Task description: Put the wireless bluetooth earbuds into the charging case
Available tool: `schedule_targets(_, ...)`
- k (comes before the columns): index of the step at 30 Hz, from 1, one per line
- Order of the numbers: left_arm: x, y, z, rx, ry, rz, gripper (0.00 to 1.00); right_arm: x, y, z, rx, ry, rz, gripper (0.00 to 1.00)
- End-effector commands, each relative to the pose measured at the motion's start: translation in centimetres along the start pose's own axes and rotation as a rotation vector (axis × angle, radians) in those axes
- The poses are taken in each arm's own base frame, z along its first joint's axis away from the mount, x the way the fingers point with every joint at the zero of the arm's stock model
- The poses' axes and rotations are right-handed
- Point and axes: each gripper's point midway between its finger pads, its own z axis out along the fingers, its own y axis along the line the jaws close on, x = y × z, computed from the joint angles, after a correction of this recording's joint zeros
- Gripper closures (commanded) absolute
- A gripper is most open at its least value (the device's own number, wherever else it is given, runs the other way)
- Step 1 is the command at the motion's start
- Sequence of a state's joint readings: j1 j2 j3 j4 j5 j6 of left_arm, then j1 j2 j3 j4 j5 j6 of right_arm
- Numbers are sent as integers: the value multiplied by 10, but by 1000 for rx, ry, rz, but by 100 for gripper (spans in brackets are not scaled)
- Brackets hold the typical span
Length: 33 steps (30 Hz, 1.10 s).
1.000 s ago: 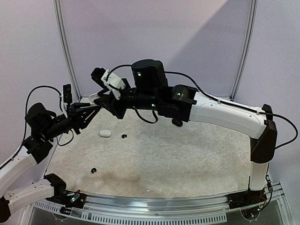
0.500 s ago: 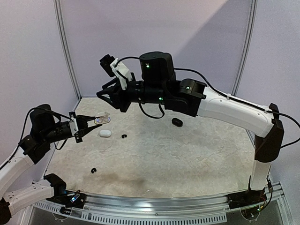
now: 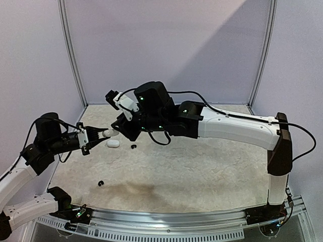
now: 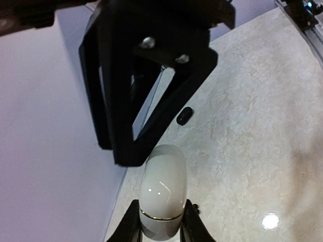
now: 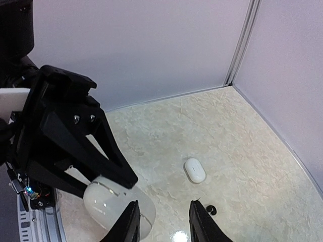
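**Left gripper holds a white case; right gripper hangs open at its tip**

The left gripper is clamped on a white charging case, one finger on each side of its lower end; the case is off the table, its rounded free end pointing out from the fingers; a thin line runs round the shell near the grip, and the lid looks closed.

The right gripper reaches across from the right side and meets the left one at the far left of the table; its jaws stand partly open with nothing between them; in the left wrist view its black fingertips sit just beyond the free end of the held case, very near it, though I cannot tell whether they touch.

A second white case lies flat on the table just below the two grippers, lid shut; a black earbud lies near it on the right, apart from it; another black earbud lies well apart, nearer the front edge on the left; both are loose on the surface, outside any case.

A black case lies on the table farther off, seen only from the left wrist; no white earbuds can be made out at this size.
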State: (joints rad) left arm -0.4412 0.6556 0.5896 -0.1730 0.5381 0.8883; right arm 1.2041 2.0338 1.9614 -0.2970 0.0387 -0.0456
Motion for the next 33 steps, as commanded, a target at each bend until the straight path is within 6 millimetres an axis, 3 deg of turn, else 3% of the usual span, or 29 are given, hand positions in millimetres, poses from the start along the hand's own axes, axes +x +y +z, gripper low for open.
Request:
schedule_targets(1,-1,14,3,-52,5,-170,100,6,-16,-29,87,57,31,66)
schedule_targets(4,19,5,11,-20,83,-517,100,-4,-63,-49,192,28,153,64)
schedule_targets(7,33,-6,15,27,169,-813,100,16,-121,-73,345,84,249,53)
schedule_targets(12,56,-13,23,100,323,-1233,100,85,-208,-104,479,273,438,33)
schedule_targets(15,76,-17,26,150,434,-1462,100,133,-255,-114,511,391,515,4)
schedule_targets(18,116,-15,21,113,597,-1675,100,179,-290,-116,525,516,553,1)
schedule_targets(22,163,-29,17,153,784,-1949,100,233,-317,-103,502,697,519,1)
schedule_targets(27,196,-39,25,194,849,-1982,100,292,-322,-74,372,831,442,1)
schedule_targets(33,235,-44,29,180,860,-2041,100,326,-315,-52,257,850,418,1)
